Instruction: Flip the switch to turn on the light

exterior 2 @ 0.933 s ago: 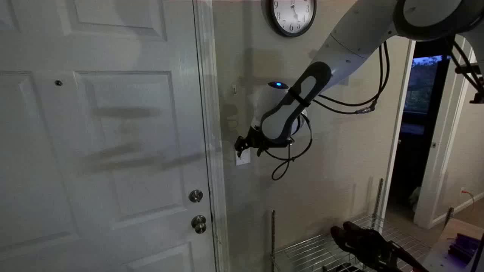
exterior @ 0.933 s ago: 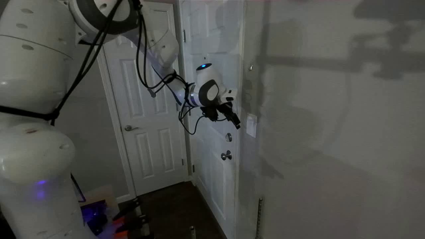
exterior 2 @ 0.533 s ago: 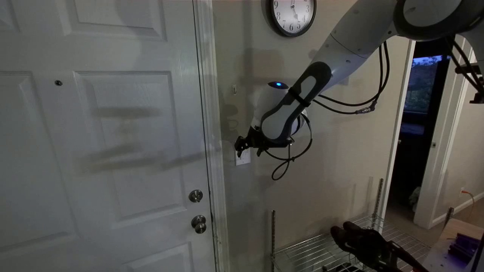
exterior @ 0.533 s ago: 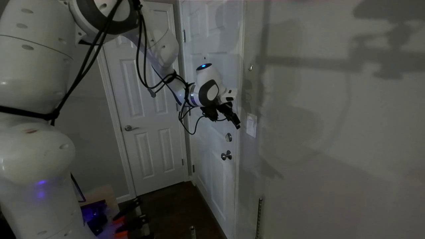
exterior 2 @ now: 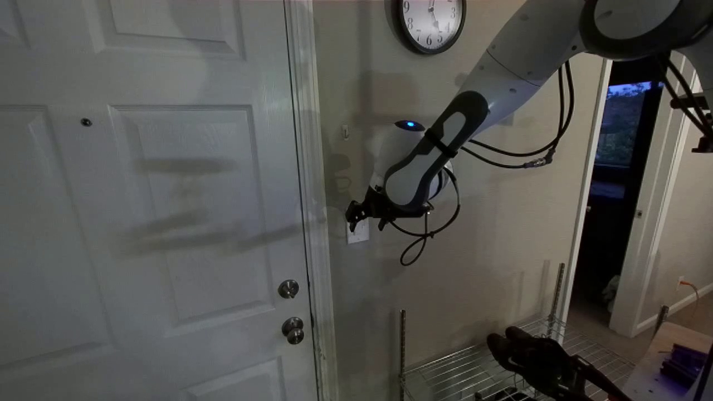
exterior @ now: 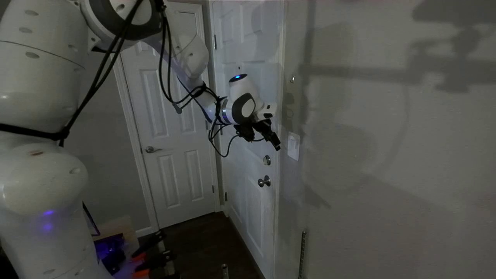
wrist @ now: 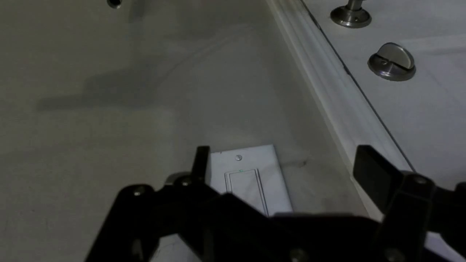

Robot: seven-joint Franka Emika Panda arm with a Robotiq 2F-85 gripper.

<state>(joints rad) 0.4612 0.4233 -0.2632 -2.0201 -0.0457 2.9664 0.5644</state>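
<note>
The switch is a white upright wall plate with a flat rocker. It is on the grey wall beside the door in both exterior views. In the wrist view the switch shows its top screw and a tiny green mark; its lower part is hidden by my gripper. My gripper is open and empty, fingers wide apart. One finger overlaps the plate's left edge in that view, the other the door frame. In an exterior view my gripper is a little apart from the plate; in an exterior view my gripper covers its top.
A white door with a frame stands beside the switch, with a deadbolt and round knob. A small hook is on the wall above. A clock hangs higher. A wire shelf stands below.
</note>
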